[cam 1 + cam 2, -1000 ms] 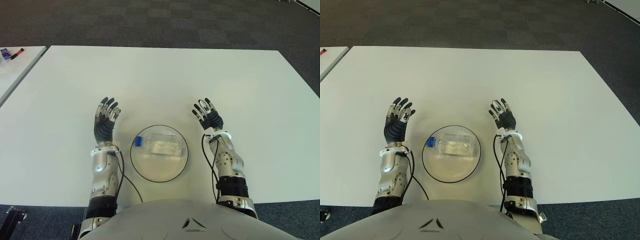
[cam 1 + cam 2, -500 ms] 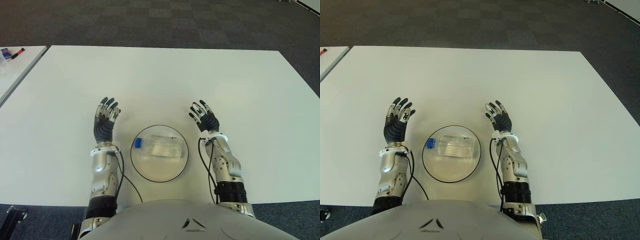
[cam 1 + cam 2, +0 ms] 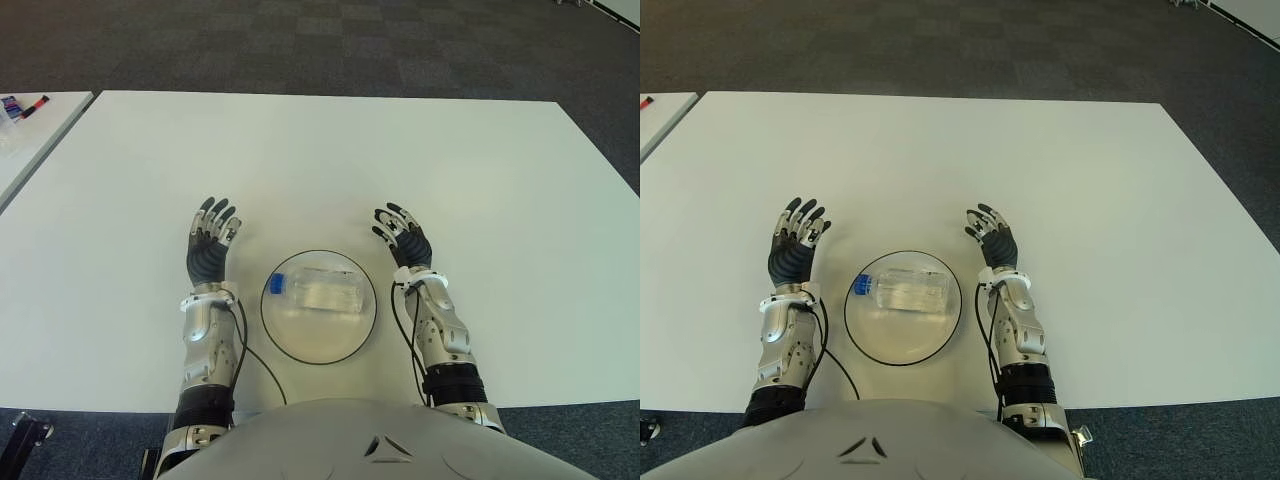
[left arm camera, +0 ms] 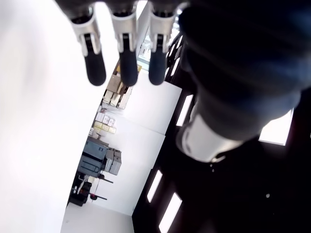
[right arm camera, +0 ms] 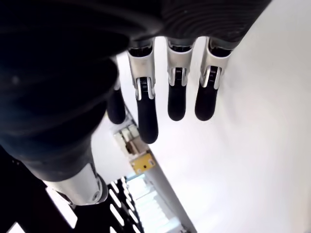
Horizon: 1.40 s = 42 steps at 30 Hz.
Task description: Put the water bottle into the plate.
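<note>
A clear water bottle (image 3: 320,290) with a blue cap lies on its side inside the round white plate (image 3: 305,340) near the table's front edge. My left hand (image 3: 209,241) shows to the left of the plate, fingers spread and holding nothing. My right hand (image 3: 401,232) shows just beyond the plate's right rim, fingers also spread and empty. In the wrist views, the fingers (image 4: 122,53) of the left hand and the fingers (image 5: 176,92) of the right hand are straight, with nothing between them.
The white table (image 3: 330,160) stretches far ahead and to both sides. A second white table (image 3: 30,130) with small pens stands at the far left. Dark carpet lies beyond the table's edges.
My right hand has moved left, closer to the plate's right rim. The bottle has not shifted within the plate. My left hand has not moved.
</note>
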Available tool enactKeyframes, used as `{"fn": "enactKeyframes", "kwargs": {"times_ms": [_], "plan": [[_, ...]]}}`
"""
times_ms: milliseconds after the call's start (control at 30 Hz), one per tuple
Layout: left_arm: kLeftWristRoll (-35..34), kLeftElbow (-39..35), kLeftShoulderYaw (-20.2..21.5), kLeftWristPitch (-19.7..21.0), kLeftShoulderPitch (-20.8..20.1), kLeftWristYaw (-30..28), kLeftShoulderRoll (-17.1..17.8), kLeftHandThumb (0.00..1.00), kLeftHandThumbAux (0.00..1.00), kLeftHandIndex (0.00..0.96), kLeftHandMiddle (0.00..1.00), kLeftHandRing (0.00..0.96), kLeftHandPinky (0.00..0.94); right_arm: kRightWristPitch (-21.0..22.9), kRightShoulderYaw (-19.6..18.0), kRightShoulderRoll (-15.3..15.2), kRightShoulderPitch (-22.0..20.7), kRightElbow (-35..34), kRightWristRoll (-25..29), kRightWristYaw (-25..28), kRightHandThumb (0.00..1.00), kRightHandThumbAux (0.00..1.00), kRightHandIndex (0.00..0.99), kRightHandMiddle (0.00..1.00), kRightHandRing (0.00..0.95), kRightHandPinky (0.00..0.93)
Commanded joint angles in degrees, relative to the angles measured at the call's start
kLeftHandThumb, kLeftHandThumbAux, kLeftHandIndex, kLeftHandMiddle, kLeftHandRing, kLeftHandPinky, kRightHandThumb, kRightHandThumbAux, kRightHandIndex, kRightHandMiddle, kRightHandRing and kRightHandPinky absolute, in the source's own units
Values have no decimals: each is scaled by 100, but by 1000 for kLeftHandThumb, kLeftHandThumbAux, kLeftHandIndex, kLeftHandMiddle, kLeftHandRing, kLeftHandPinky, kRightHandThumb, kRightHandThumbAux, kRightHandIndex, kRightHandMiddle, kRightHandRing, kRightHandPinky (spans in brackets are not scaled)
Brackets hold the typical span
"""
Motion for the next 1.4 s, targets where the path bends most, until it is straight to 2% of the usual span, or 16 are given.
{"fn": "enactKeyframes", "kwargs": {"times_ms": [33, 167, 267, 300, 400, 500, 567, 667, 867, 1033, 1400], "plan": [[266, 4, -27, -77, 32, 205, -273, 379, 829, 173, 209, 222, 270, -566, 126, 205, -46, 485, -536, -82, 572, 766, 270, 368, 372, 388], [526, -57, -55, -132, 58, 434, -295, 423, 793, 201, 219, 233, 283, -1039, 224, 123, -115, 803, -1030, -216, 665, 737, 367, 387, 393, 400], [657, -103, -73, -158, 73, 571, -312, 447, 772, 223, 225, 236, 284, -1377, 254, 90, -184, 1068, -1319, -325, 696, 726, 401, 408, 408, 409], [680, -116, -79, -159, 78, 599, -314, 460, 765, 232, 228, 237, 285, -1465, 245, 91, -207, 1150, -1370, -338, 744, 714, 391, 438, 419, 415], [744, -132, -83, -143, 81, 692, -311, 483, 752, 248, 233, 238, 286, -1765, 208, 119, -270, 1389, -1489, -381, 804, 699, 380, 472, 440, 425], [816, -152, -91, -119, 85, 780, -307, 500, 746, 258, 236, 240, 287, -2017, 188, 146, -314, 1568, -1583, -432, 897, 678, 379, 488, 453, 442], [858, -162, -96, -96, 85, 840, -305, 506, 743, 261, 237, 241, 288, -2159, 195, 145, -337, 1665, -1672, -485, 919, 673, 378, 490, 459, 450], [938, -176, -97, -53, 80, 962, -307, 530, 736, 265, 240, 243, 293, -2389, 246, 97, -379, 1831, -1916, -628, 935, 668, 379, 488, 473, 472], [1016, -118, -89, -35, 37, 1074, -268, 554, 741, 248, 250, 257, 313, -2563, 320, -24, -447, 2046, -2284, -779, 942, 664, 393, 475, 493, 500], [1153, -88, -96, -80, 36, 1165, -246, 558, 748, 245, 264, 274, 329, -2768, 308, -99, -538, 2308, -2454, -846, 943, 662, 390, 484, 509, 539], [1400, 55, -64, -248, 1, 1257, -179, 600, 744, 257, 305, 310, 348, -2937, 307, -190, -630, 2543, -2713, -1002, 945, 660, 387, 506, 515, 569]]}}
